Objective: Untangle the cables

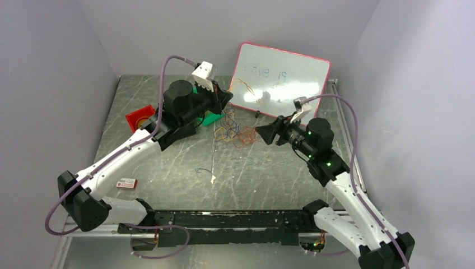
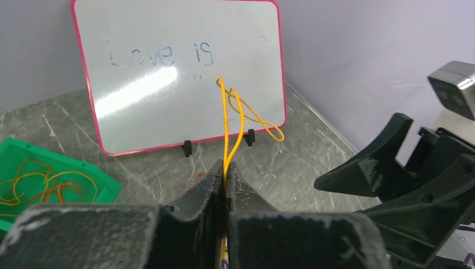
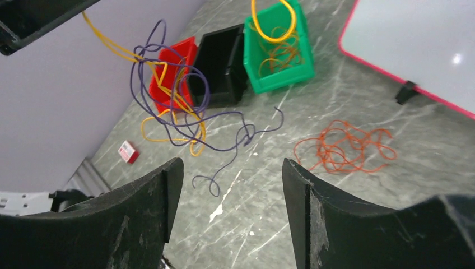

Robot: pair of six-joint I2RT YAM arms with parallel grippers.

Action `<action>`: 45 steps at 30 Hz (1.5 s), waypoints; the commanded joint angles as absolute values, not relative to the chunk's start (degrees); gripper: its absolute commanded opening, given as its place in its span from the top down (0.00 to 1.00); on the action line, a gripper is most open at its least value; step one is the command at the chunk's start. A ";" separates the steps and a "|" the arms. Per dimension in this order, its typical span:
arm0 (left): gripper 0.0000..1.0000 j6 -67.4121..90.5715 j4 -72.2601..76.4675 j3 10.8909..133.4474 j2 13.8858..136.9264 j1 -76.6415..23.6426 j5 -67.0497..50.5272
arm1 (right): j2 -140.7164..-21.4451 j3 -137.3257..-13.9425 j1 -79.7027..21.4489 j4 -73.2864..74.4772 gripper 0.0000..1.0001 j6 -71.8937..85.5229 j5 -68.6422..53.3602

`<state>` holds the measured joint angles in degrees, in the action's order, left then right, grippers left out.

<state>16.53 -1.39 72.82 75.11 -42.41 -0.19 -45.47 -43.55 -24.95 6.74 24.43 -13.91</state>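
My left gripper (image 1: 226, 98) is raised over the table's far middle, shut on a yellow cable (image 2: 226, 120) whose loops stick up past the tips (image 2: 226, 168). Below it hangs a tangle of yellow and dark blue-purple cables (image 3: 173, 101), also seen from above (image 1: 226, 126); a dark strand (image 1: 213, 159) trails down to the table. An orange cable (image 3: 344, 148) lies bunched on the table, apart from the tangle (image 1: 245, 137). My right gripper (image 1: 262, 134) is open and empty (image 3: 229, 162), just right of the hanging tangle, near the orange pile.
A pink-framed whiteboard (image 1: 280, 78) stands at the back. A green bin (image 3: 280, 81) holding yellow-orange loops, a black bin (image 3: 221, 61) and a red bin (image 1: 140, 117) sit at the far left. A small red-white box (image 1: 126, 183) lies near left.
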 commanded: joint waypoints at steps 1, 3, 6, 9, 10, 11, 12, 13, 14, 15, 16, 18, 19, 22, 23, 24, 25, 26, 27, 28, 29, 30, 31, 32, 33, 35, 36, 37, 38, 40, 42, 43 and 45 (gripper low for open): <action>0.93 16.66 -1.49 74.97 74.98 -42.08 -2.79 | -48.40 -42.31 -24.80 -3.29 0.31 27.55 -24.02; 0.93 16.70 -1.27 74.76 74.97 -42.07 -3.11 | -49.42 -41.66 -24.83 -7.20 0.30 29.73 -24.65; 0.93 16.77 -0.89 74.53 74.95 -42.08 -4.09 | -51.57 -40.41 -24.89 -13.94 0.31 33.75 -25.88; 0.93 16.85 -0.62 74.62 75.12 -42.09 -5.19 | -54.83 -39.81 -25.23 -18.99 0.35 36.25 -28.77; 0.93 16.96 -0.59 74.70 75.17 -42.08 -5.28 | -55.76 -39.94 -25.75 -19.56 0.36 36.18 -29.46; 0.93 16.96 -0.66 74.78 75.23 -42.09 -5.24 | -56.33 -40.03 -26.43 -19.81 0.36 35.76 -29.94; 0.93 16.96 -0.72 74.91 75.31 -42.10 -5.16 | -56.69 -40.30 -27.23 -19.75 0.36 35.04 -30.01; 0.93 16.90 -0.76 74.90 75.36 -42.10 -5.03 | -57.04 -40.64 -27.84 -19.59 0.36 34.16 -30.24; 0.93 16.90 -0.68 74.84 75.33 -42.06 -4.89 | -57.27 -41.07 -29.36 -19.29 0.36 33.14 -30.53; 0.93 16.95 -0.64 74.84 75.32 -42.06 -4.80 | -57.45 -41.60 -30.61 -18.77 0.36 31.76 -30.58; 0.93 17.01 -0.78 74.88 75.40 -42.06 -4.79 | -57.63 -42.04 -31.69 -18.51 0.36 30.92 -30.48; 0.93 17.11 -1.04 75.05 75.54 -42.06 -4.67 | -58.09 -42.56 -33.60 -18.24 0.36 29.74 -29.70; 0.93 17.06 -1.14 75.06 75.58 -42.02 -4.70 | -58.40 -42.70 -34.36 -18.09 0.36 29.51 -28.84; 0.93 17.13 -0.78 74.85 75.45 -42.08 -5.09 | -59.50 -42.74 -35.78 -18.38 0.40 29.67 -25.62; 0.93 17.20 -0.71 74.80 75.36 -42.05 -5.22 | -59.83 -42.49 -36.07 -18.82 0.42 30.20 -24.20; 0.93 17.29 -0.70 74.73 75.36 -42.03 -5.26 | -60.04 -42.26 -36.14 -19.45 0.43 31.01 -22.55; 0.93 17.17 -0.76 74.76 75.33 -42.07 -5.36 | -60.29 -42.20 -36.22 -19.69 0.44 31.55 -21.11; 0.93 17.16 -0.84 74.73 75.28 -42.07 -5.53 | -60.48 -42.14 -36.26 -20.06 0.45 31.90 -19.48; 0.93 17.14 -0.82 74.64 75.20 -42.10 -5.56 | -60.66 -42.11 -36.34 -20.65 0.45 32.09 -18.56; 0.93 17.14 -0.76 74.56 75.15 -42.06 -5.69 | -60.73 -42.10 -36.37 -21.20 0.45 32.28 -17.75; 0.93 17.19 -0.78 74.46 75.15 -42.09 -5.90 | -60.80 -42.03 -36.51 -21.60 0.46 32.48 -17.31; 0.93 17.27 -0.69 74.45 75.15 -42.08 -6.29 | -61.10 -42.08 -36.54 -22.35 0.46 32.76 -17.14; 0.93 17.23 -0.77 74.44 75.14 -42.07 -6.45 | -61.48 -42.43 -36.49 -22.55 0.47 32.91 -17.25; 0.93 17.25 -0.71 74.37 75.17 -42.09 -6.70 | -61.94 -42.71 -36.47 -22.66 0.48 32.89 -17.79; 0.93 17.31 -0.68 74.28 75.23 -42.02 -6.90 | -62.50 -43.35 -36.58 -22.70 0.49 32.81 -18.29; 0.93 17.39 -0.56 74.12 75.10 -42.07 -7.03 | -63.41 -44.18 -37.10 -22.68 0.52 32.53 -18.90; 0.93 17.39 -0.44 74.03 75.14 -42.07 -6.95 | -63.84 -44.47 -37.43 -22.55 0.54 32.33 -19.04; 0.93 17.46 -0.37 74.01 75.15 -42.03 -6.90 | -64.16 -44.67 -37.59 -22.46 0.57 32.10 -19.10; 0.93 17.45 -0.39 74.00 75.07 -42.09 -6.86 | -64.42 -44.79 -37.75 -22.26 0.61 31.82 -19.04; 0.93 17.44 -0.32 74.07 74.91 -42.08 -6.50 | -64.72 -44.90 -37.84 -20.99 0.72 31.31 -18.53; 0.93 17.57 -0.69 74.52 74.71 -42.04 -5.80 | -64.51 -44.71 -37.85 -18.90 0.86 31.14 -15.55; 0.93 17.63 -1.06 74.91 74.64 -42.05 -5.23 | -64.25 -44.55 -37.88 -17.20 0.94 31.56 -12.71; 0.93 17.10 -2.49 76.42 74.44 -42.03 -2.92 | -63.55 -43.88 -37.80 -13.15 1.00 33.29 -6.65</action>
